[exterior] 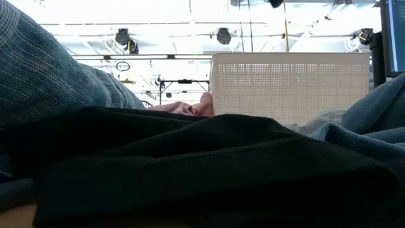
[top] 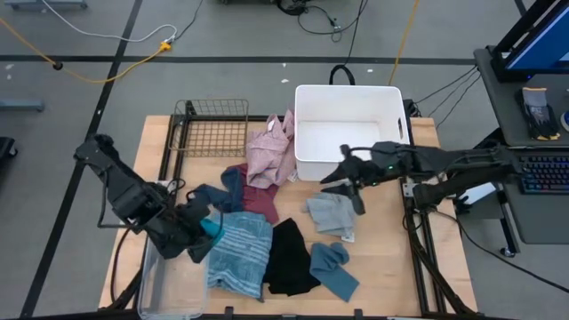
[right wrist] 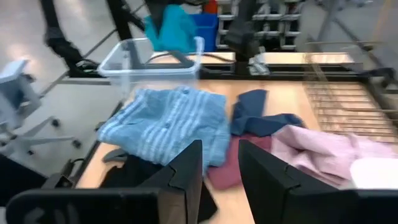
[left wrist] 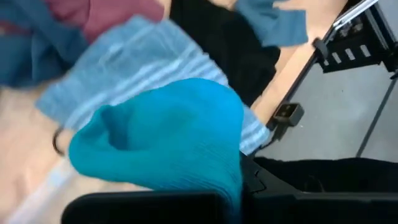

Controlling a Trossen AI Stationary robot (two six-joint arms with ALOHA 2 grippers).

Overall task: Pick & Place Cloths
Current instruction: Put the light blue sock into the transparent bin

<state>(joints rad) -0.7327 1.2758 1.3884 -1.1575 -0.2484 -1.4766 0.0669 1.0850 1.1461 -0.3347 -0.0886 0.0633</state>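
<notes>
Lying on table: seven cloths (top: 238, 253) | bins: two | wire basket (top: 213, 127): one

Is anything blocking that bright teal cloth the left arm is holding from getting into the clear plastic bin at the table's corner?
Nothing visible does. The left gripper holds the teal cloth near the rim of the clear bin, whose top is open. The blue-striped cloth lies beside the bin on the table, not over it.
</notes>
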